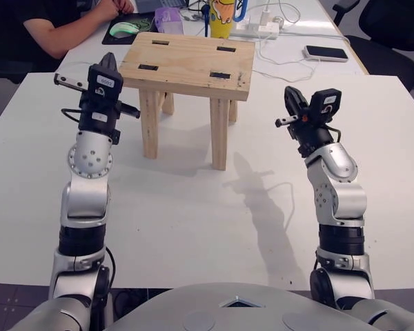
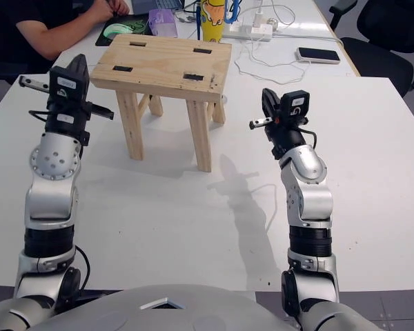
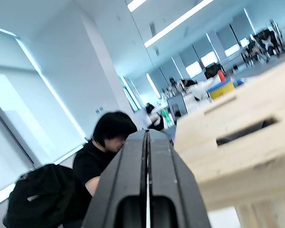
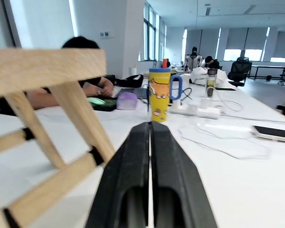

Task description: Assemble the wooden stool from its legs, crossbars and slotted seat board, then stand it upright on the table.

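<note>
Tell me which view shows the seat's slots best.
The left eye view: all four slots show from above. The right eye view matches it. The left wrist view catches two obliquely; the right wrist view, the seat edge and legs.

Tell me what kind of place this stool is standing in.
Most likely an open-plan office or lab: a long white table, a power strip with cables, office chairs behind, and ceiling strip lights overhead.
</note>
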### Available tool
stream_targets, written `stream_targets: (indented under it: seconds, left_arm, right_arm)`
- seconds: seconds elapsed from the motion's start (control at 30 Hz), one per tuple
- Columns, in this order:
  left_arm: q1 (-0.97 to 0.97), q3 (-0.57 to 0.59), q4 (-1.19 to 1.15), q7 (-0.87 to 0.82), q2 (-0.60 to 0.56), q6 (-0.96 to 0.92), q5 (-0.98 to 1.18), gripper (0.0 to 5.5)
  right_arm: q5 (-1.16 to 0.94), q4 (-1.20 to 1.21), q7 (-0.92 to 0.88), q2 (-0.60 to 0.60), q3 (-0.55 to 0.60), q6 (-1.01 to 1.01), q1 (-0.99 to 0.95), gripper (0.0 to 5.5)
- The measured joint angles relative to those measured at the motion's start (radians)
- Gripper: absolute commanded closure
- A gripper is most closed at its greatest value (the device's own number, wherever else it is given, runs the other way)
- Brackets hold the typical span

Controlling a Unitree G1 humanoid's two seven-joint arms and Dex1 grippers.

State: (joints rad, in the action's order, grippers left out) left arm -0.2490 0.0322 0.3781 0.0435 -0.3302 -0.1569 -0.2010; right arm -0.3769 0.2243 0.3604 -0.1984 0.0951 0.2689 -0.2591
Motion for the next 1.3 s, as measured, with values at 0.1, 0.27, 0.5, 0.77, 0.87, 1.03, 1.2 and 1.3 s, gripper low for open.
stream_targets:
  seconds: [0.1, 0.27, 0.5, 0.77, 0.87, 1.03, 1.2, 1.3]
  left_arm:
    - [0.042, 0.072, 0.014, 0.099, -0.001, 0.096, 0.178, 5.50]
    - [0.058, 0.219, -0.020, 0.383, -0.086, 0.032, 0.578, 5.50]
    - [0.019, 0.069, -0.329, 0.900, -0.290, -0.095, 0.668, 5.50]
    - [-0.276, -0.150, -0.976, 1.151, -0.300, 0.059, 0.430, 5.50]
    - [-0.428, -0.238, -1.238, 1.157, -0.298, 0.201, 0.283, 5.50]
    - [-0.627, -0.303, -1.538, 1.079, -0.261, 0.386, 0.115, 5.50]
    - [-0.693, -0.317, -1.654, 0.970, -0.170, 0.455, 0.036, 5.50]
    - [-0.694, -0.339, -1.668, 0.916, -0.152, 0.476, -0.021, 5.50]
  right_arm:
    - [-0.233, 0.085, 0.099, 0.008, 0.014, 0.102, 0.012, 5.48]
    - [-0.585, 0.095, 0.208, -0.059, 0.112, 0.311, 0.079, 5.48]
    - [-0.505, -0.062, 0.450, -0.154, -0.055, 0.361, 0.050, 5.48]
    - [-0.233, -0.564, 0.583, -0.060, -0.260, 0.197, -0.163, 5.48]
    - [-0.080, -0.828, 0.513, -0.004, -0.297, 0.048, -0.288, 5.48]
    - [0.093, -1.204, 0.329, 0.038, -0.269, -0.191, -0.492, 5.48]
    - [0.148, -1.339, 0.323, 0.057, -0.220, -0.294, -0.576, 5.48]
    - [0.155, -1.344, 0.392, 0.085, -0.210, -0.298, -0.574, 5.48]
